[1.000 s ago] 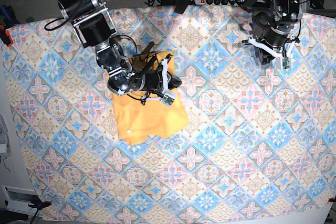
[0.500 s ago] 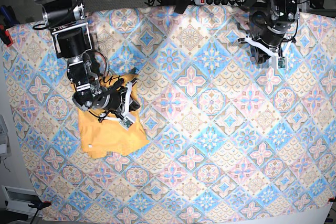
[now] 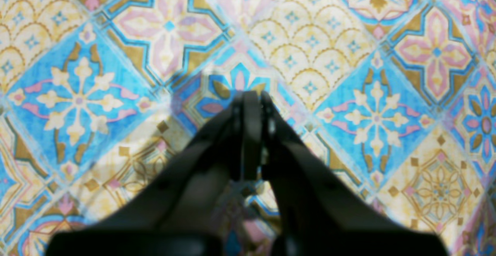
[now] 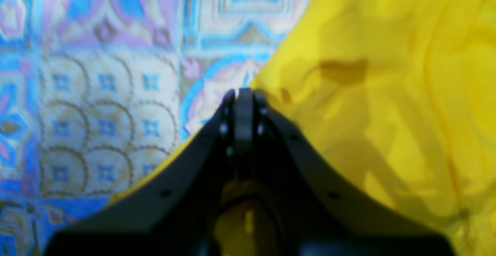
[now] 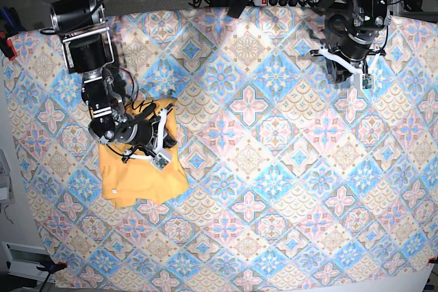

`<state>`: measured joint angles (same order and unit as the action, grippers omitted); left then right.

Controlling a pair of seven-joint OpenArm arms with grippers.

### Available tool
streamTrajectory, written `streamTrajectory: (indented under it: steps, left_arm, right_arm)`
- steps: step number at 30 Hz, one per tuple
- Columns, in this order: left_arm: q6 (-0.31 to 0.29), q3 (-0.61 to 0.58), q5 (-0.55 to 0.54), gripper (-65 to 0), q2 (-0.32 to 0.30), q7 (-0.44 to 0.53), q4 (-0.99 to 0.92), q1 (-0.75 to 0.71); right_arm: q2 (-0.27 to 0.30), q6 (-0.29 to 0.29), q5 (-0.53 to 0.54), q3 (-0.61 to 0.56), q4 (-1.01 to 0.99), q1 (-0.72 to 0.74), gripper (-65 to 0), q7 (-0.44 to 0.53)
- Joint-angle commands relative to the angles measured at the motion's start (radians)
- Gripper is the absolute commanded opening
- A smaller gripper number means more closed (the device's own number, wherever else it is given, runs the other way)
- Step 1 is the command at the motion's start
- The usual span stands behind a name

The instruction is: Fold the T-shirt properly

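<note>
I have the shirt [image 5: 140, 172] as a compact yellow-orange bundle, and it lies right under my right pincer [image 5: 166, 136], spreading away from the tips toward the near side of the base view. Its long axis looks to run from the pincer down toward the near table edge, though the bundle is nearly square, so I would not lean hard on that.

In the right wrist view the jaws stand pressed together, and the shirt [image 4: 387, 105] fills the ground to the right of the tips and behind them, with its edge running diagonally past the tip. Whether a pinch of fabric sits between the jaws I cannot tell; the tips [image 4: 243, 95] meet right at the cloth's border and the picture is soft there.

My left pincer [image 5: 350, 75] is well apart from the shirt, far across the table. Its wrist view shows the jaws [image 3: 251, 101] fully together with nothing between them, only the tablecloth [image 3: 348, 54] below.

So the right arm is plainly the nearer one. My judgement: the folding seems largely done, and whatever comes next, a tidy or a release, turns on the shirt lying under the right pincer and to its right, with bare tablecloth [image 4: 97, 93] to its left.
</note>
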<state>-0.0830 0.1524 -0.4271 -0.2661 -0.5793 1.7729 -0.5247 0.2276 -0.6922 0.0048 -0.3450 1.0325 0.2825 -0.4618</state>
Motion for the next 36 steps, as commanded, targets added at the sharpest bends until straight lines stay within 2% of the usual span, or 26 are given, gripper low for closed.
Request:
streamTrajectory:
  steps: [1, 11, 17, 26, 33, 36]
  left_arm:
    - [-0.004, 0.005, -0.006, -65.0, -0.011, 0.018, 0.02, -0.002]
    - [-0.005, -0.009, -0.008, -65.0, -0.011, 0.018, 0.02, 0.001]
    - [-0.005, -0.027, -0.008, -65.0, -0.015, 0.022, 0.02, -0.004]
    - [-0.005, -0.024, -0.011, -65.0, -0.012, 0.023, 0.106, -0.137]
    - [-0.005, -0.021, -0.011, -65.0, -0.014, 0.025, 0.172, -0.262]
    - [-0.005, -0.021, -0.011, -65.0, -0.014, 0.025, 0.187, -0.309]
  right_arm:
    - [0.006, -0.006, 0.01, 0.002, 0.044, -0.001, -64.2, -0.007]
    - [0.006, -0.006, 0.011, 0.007, 0.361, -0.176, -64.3, -0.114]
    - [0.01, -0.006, 0.011, 0.183, 0.561, -0.352, -64.3, -0.18]
    - [0.005, -0.006, 0.014, 0.416, 0.698, -0.622, -64.3, -0.176]
    - [0.005, -0.006, 0.016, 0.559, 0.773, -0.808, -64.3, -0.177]
    - [0.003, -0.006, 0.016, 0.579, 0.771, -0.869, -64.3, -0.176]
